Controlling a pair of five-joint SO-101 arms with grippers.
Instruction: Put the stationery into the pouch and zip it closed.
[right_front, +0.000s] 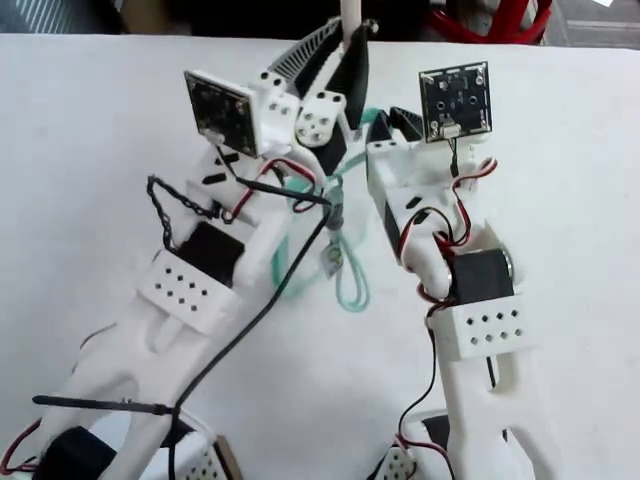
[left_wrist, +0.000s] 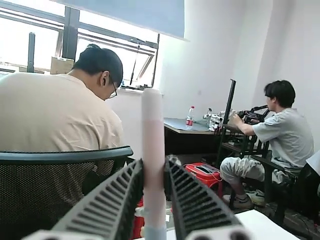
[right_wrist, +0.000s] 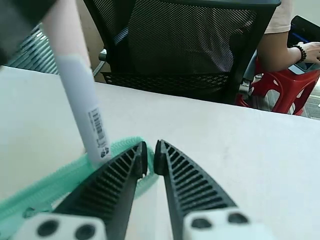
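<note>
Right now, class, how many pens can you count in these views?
1. The pen is gripped by the left tool, its lower end at the green pouch. More may hide inside the pouch or under the arms.

The place is a shared office or lab workroom. A white bench (right_front: 90, 120) carries a left arm (right_front: 190, 290) and a right arm (right_front: 480, 320), both with exposed wiring. Beyond its 12 o'clock edge stands a black mesh chair (right_wrist: 190, 40), with a red stool (right_wrist: 280, 85) at 1 o'clock. Farther back are a dark desk (left_wrist: 185, 126) bearing a bottle (left_wrist: 190, 117), and tall windows (left_wrist: 35, 40) under a blind (left_wrist: 135, 12).
</note>
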